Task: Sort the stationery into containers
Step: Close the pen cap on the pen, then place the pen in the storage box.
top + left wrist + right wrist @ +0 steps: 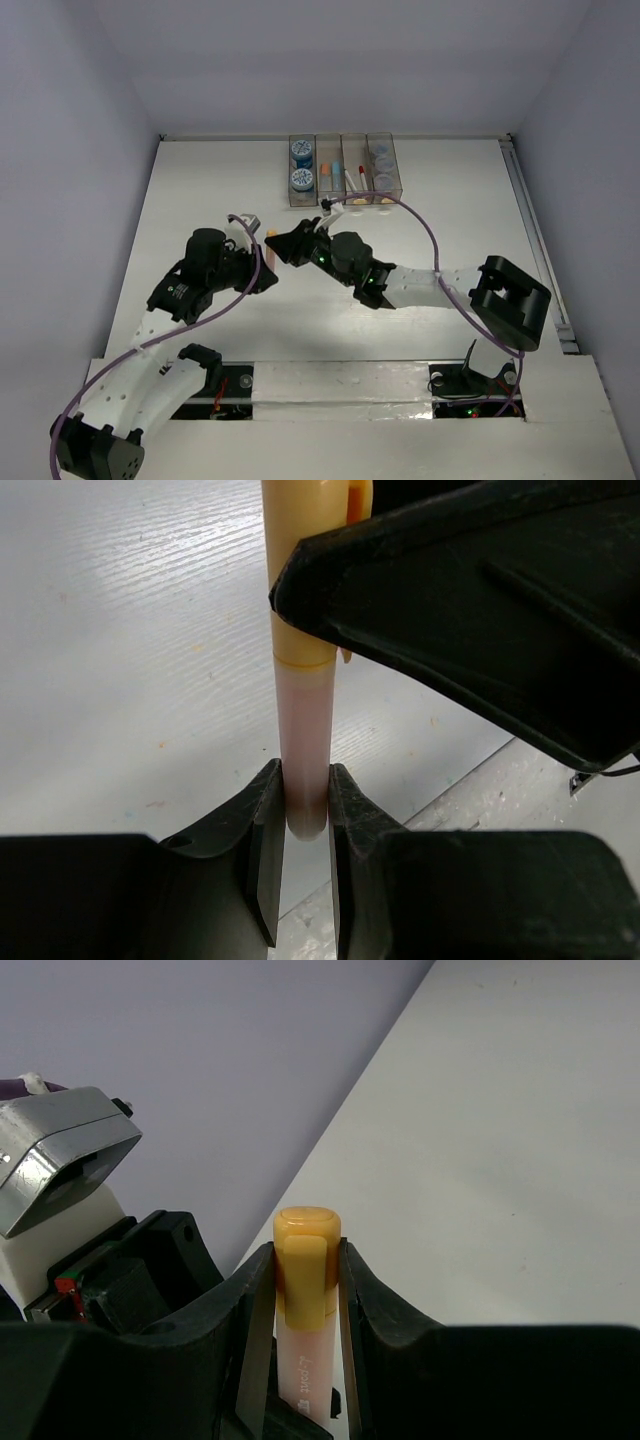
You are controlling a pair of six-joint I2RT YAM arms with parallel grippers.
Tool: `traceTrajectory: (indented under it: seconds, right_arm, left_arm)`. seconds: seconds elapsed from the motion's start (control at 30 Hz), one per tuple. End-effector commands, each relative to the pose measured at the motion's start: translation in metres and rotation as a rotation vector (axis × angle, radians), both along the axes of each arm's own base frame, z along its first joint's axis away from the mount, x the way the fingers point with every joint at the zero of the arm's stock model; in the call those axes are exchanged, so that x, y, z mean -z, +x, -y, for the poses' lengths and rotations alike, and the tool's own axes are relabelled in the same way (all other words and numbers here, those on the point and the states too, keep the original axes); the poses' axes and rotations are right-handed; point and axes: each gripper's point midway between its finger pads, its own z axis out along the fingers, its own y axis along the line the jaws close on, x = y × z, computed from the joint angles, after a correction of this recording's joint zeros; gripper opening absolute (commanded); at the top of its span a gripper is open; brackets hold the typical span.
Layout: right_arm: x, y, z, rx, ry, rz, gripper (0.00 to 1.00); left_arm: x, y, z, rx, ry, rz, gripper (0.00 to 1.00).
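**One stick gripped by both grippers at mid-table; bins hold the rest**

The white table (200,200) carries both arms. The left arm (150,335) reaches up and to the right. The right arm (430,285) reaches across to the left, so the two meet near the table's middle.

The containers (341,146) stand as a row of four joined bins at the far edge, well apart from the meeting point.

The left gripper (305,795) is clamped on the pale pink barrel end of the orange-capped stick (303,720), with a finger pressed to each side. The right gripper (306,1265) is clamped on the same stick's cap end, with the cap's clip facing the right wrist camera. The stick spans the gap between the two grippers, over bare table. Whether it touches the surface cannot be told.

Bin contents, left to right:
- Two blue-topped rolls (301,151), one behind the other.
- Short sticks (326,172) in light blue and orange.
- A red-capped marker (352,178).
- Greyish-purple pieces (380,160).
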Motion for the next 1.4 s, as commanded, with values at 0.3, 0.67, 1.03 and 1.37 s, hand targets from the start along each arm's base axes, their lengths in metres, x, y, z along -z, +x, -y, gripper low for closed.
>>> traceTrajectory:
  seconds: [0.3,0.67,1.03,1.37]
  right_arm:
    - [0.125,-0.133,-0.005,-0.424,-0.346,-0.236,0.00]
    - [0.129,-0.135,-0.002,-0.435,-0.354,-0.231,0.00]
    - [0.125,-0.140,-0.001,-0.464,-0.335,-0.212,0.00]
    - [0.048,-0.035,0.020,-0.167,-0.223,-0.083,0.00]
  left_arm:
    - [-0.145,0.086,-0.019,-0.244,-0.100,0.528,0.00]
    - [-0.204,0.094,-0.010,-0.241,-0.196,0.607,0.00]
    - [-0.239,0.111,-0.010,-0.287,-0.247,0.670,0.00]
    - [-0.157,0.095,-0.004,-0.232,-0.173,0.482,0.13]
